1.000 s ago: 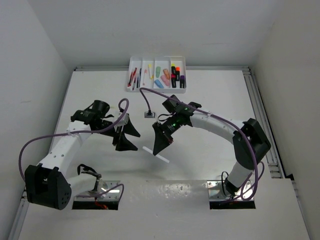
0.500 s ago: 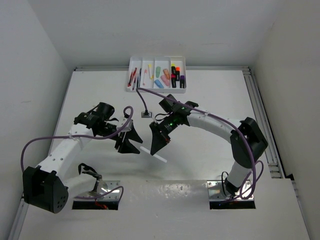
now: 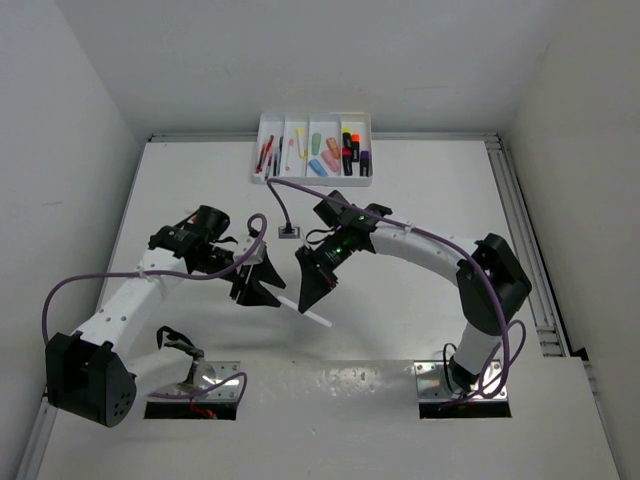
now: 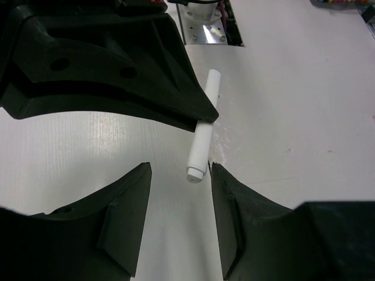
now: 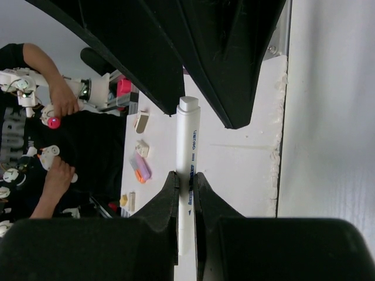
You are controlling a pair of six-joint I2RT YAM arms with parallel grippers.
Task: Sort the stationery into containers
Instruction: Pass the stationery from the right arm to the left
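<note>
The right gripper (image 5: 186, 177) clamps the white pen (image 3: 320, 318), which slants from the table's near-right toward far-left. Its far-left end sits between the left gripper's (image 4: 179, 175) parted jaws.

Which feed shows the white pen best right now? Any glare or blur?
Top external: the white pen barely stands out from the white table, with glare along its near edge. Left wrist: pen sharp and evenly lit. Right wrist: pen sharp, its print visible; black fingers lose detail.
</note>
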